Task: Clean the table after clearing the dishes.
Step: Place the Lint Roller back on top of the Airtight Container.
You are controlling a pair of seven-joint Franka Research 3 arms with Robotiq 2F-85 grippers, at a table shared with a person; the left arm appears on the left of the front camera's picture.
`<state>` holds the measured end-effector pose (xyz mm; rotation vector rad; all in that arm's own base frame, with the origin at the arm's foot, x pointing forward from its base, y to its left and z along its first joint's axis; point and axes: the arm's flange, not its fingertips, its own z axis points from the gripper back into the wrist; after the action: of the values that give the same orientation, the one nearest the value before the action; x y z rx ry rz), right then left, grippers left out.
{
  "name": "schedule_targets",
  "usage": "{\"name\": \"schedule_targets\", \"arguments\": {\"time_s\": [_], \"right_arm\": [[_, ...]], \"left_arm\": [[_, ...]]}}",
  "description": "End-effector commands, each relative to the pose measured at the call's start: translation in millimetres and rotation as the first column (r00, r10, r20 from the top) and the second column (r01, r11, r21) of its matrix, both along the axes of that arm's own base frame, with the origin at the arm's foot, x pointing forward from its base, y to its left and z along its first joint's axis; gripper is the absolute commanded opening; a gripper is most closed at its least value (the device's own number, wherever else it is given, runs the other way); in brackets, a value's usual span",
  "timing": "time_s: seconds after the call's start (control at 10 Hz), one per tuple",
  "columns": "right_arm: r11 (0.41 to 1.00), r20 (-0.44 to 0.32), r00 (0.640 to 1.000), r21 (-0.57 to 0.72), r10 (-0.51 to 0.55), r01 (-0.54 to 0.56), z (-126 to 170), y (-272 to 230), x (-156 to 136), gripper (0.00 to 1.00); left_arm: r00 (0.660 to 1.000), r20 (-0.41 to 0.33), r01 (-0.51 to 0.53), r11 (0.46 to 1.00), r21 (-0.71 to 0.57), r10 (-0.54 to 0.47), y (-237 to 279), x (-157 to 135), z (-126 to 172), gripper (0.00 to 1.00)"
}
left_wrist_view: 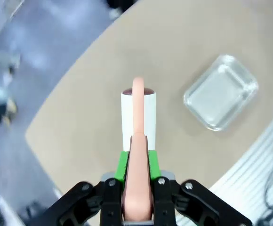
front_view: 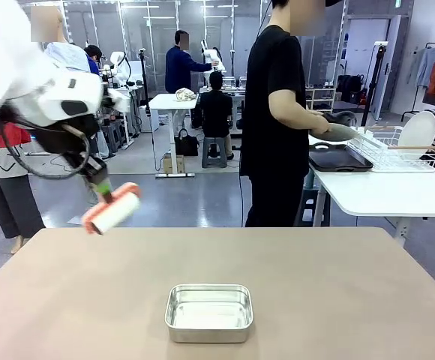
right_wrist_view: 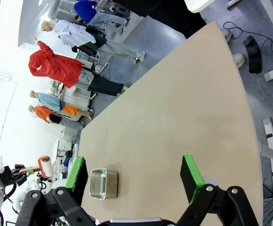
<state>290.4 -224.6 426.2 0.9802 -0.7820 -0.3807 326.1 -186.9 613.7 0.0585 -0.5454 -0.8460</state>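
Hovering over the table's (front_view: 337, 285) left edge, left tool (left_wrist_view: 137, 160) grips a lint roller (front_view: 112, 208); right tool (right_wrist_view: 134, 176) wide.

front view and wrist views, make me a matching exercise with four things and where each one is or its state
Things:
1. white lint roller with salmon-pink handle
2. small rectangular steel pan
3. right gripper
4. black tray

Places or states:
A. open, above the tan table
B. on the white side table, by the person
C. clamped in the left gripper
D. on the tan table, near edge

Pairs: 1-C, 2-D, 3-A, 4-B
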Motion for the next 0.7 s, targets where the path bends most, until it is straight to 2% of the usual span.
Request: {"name": "schedule_targets", "arguments": {"time_s": [0.0, 0.2, 0.3, 0.4, 0.5, 0.6], "right_arm": [[1.000, 0.009, 1.000, 0.005, 0.001, -0.001, 0.0, 1.5, -0.7, 1.00], [1.000, 0.009, 1.000, 0.005, 0.001, -0.001, 0.0, 1.5, -0.7, 1.00], [1.000, 0.009, 1.000, 0.005, 0.001, -0.001, 0.0, 1.5, -0.7, 1.00], [1.000, 0.009, 1.000, 0.005, 0.001, -0.001, 0.0, 1.5, -0.7, 1.00], [1.000, 0.009, 1.000, 0.005, 0.001, -0.001, 0.0, 1.5, -0.7, 1.00], [1.000, 0.009, 1.000, 0.005, 0.001, -0.001, 0.0, 1.5, -0.7, 1.00]], "left_arm": [[0.957, -0.014, 0.291, 0.956, 0.028, -0.291, -6.5, -5.8, -9.2, 0.21], [0.850, -0.060, 0.526, 0.846, 0.082, -0.523, -46.7, -39.0, -24.0, 0.21], [0.824, -0.066, 0.566, 0.820, 0.086, -0.563, -50.0, -49.0, -26.4, 0.21], [0.834, -0.065, 0.552, 0.831, 0.075, -0.548, -44.3, -46.2, -22.7, 0.21], [0.861, -0.054, 0.509, 0.857, 0.082, -0.506, -64.8, -43.9, -26.2, 0.21], [0.861, -0.054, 0.509, 0.857, 0.082, -0.506, -64.8, -43.9, -26.2, 0.21]]}}
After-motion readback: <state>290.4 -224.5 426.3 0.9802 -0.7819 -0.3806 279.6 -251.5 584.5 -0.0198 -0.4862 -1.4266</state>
